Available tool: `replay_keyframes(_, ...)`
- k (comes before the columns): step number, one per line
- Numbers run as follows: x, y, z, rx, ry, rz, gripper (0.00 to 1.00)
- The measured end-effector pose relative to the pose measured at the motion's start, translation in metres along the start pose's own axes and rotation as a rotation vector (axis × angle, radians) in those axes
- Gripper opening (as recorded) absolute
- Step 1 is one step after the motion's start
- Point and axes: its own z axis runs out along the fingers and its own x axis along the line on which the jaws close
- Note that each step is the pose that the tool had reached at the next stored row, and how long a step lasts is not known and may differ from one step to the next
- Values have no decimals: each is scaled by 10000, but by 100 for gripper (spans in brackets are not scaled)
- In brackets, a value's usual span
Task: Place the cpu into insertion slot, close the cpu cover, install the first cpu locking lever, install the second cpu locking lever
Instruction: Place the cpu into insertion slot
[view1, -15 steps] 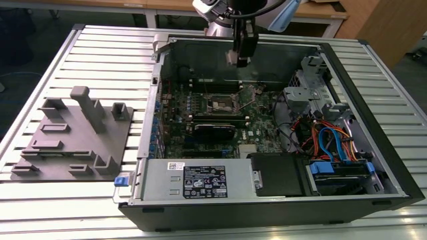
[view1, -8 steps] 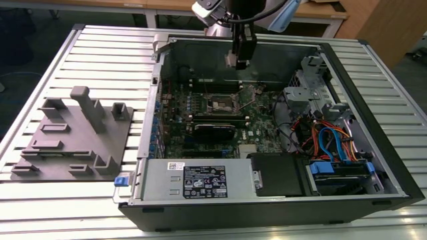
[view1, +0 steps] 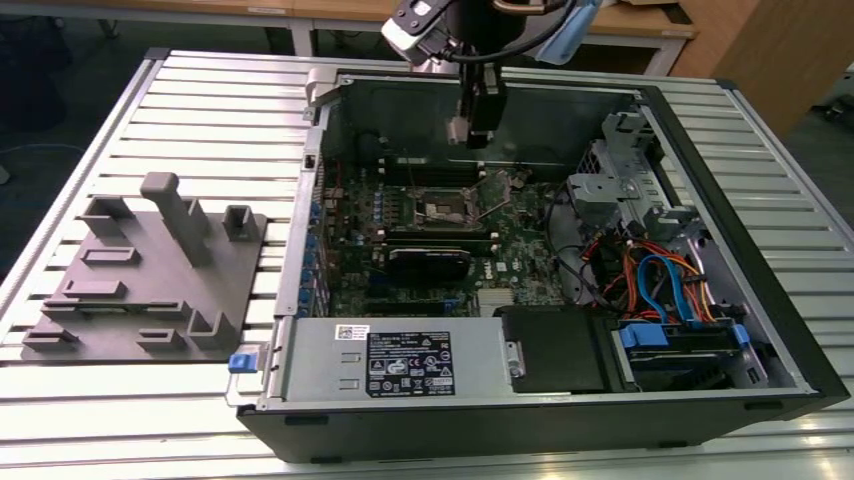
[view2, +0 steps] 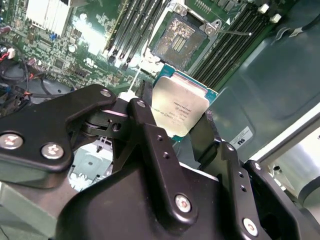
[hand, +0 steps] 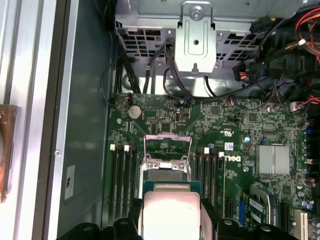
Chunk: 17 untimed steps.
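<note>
Your claw (view2: 176, 120) is clamped on the small flat square silvery-grey cpu (view2: 181, 102), holding it near but clear of the square dark silver-bordered insertion slot (view2: 179, 39). That slot lies open and empty, so seating, closing and both locking steps are left.

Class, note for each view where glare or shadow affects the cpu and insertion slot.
Second wrist view: glare whitens the cpu top and a heatsink; first wrist view: cpu top washed pale; exterior view: insertion slot sits dim inside the shaded case.
</note>
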Motion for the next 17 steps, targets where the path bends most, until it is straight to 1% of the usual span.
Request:
replay_keyframes(3,-1,-2,34,167,2,19,54)
replay_keyframes(5,-1,-4,59,235,3,29,54)
replay_keyframes(7,-1,-6,71,248,2,35,54)
replay_keyframes(17,-5,-6,76,248,4,35,54)
